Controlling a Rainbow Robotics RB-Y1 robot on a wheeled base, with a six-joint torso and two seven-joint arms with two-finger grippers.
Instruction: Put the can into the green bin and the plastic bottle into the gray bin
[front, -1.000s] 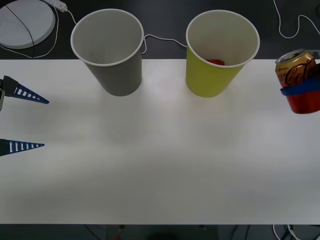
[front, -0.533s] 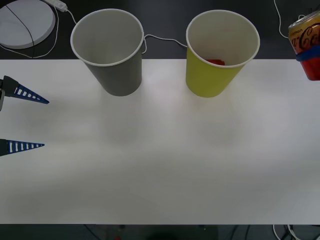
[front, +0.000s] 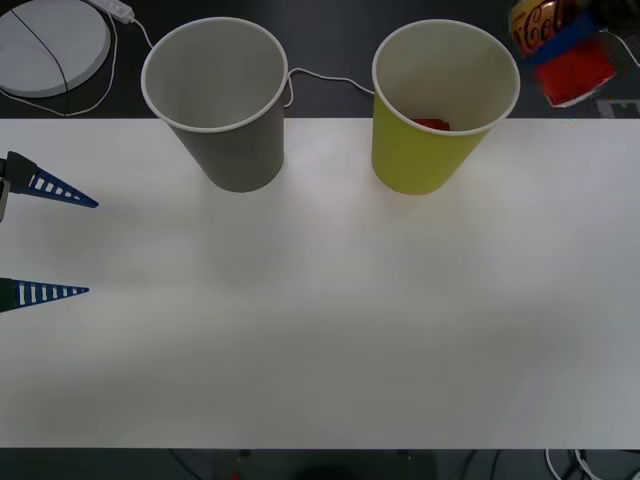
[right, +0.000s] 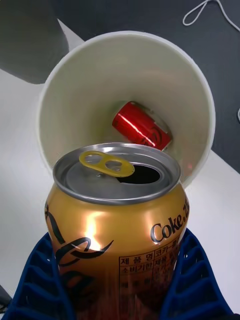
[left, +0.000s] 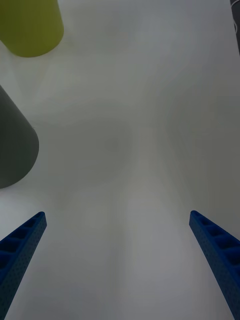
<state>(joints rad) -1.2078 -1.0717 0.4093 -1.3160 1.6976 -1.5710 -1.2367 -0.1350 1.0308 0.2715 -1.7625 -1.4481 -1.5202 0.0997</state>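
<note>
My right gripper (front: 572, 36) is shut on a gold and red can (front: 558, 42), held tilted in the air just right of the green bin (front: 415, 160). In the right wrist view the can (right: 117, 210), its open top and pull tab showing, sits between my blue fingers (right: 35, 282) and faces the green bin's white inside (right: 100, 75). A second red can (right: 141, 125) lies on that bin's bottom (front: 432, 124). The gray bin (front: 235, 150) stands upright to the left. My left gripper (front: 45, 240) waits open at the table's left edge. The plastic bottle is out of view.
Both bins stand at the far edge of the white table (front: 320, 330). Behind it, a white round disc (front: 50, 40) and thin white cables (front: 590, 55) lie on the dark floor. In the left wrist view the green bin (left: 32, 25) and gray bin (left: 12, 150) are far off.
My right gripper has lifted the can from the table's right edge, up and leftward toward the green bin, tipping it over. The left arm has stayed still.
</note>
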